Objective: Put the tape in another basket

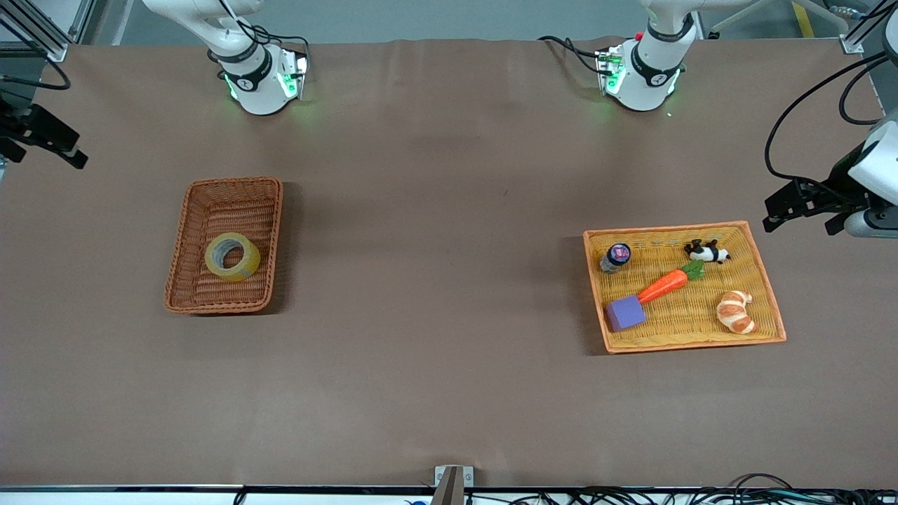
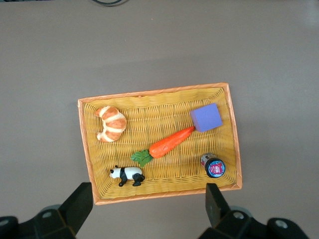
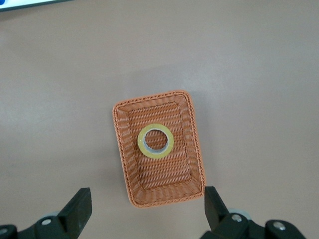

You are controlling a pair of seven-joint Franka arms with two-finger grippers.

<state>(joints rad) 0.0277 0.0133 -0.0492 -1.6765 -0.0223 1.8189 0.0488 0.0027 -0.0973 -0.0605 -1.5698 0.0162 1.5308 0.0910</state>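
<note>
Tape (image 1: 232,257) already lies flat in the reddish-brown wicker basket (image 1: 184,231), nine o'clock from the orange tray (image 1: 769,284); both hands, left hand (image 2: 148,205) and right hand (image 3: 148,208), hang spread apart, empty.

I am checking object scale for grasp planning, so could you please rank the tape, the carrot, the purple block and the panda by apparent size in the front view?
1. Carrot, the longest.
2. Tape.
3. Purple block.
4. Panda.
Tape looks clearly larger than the block.
</note>
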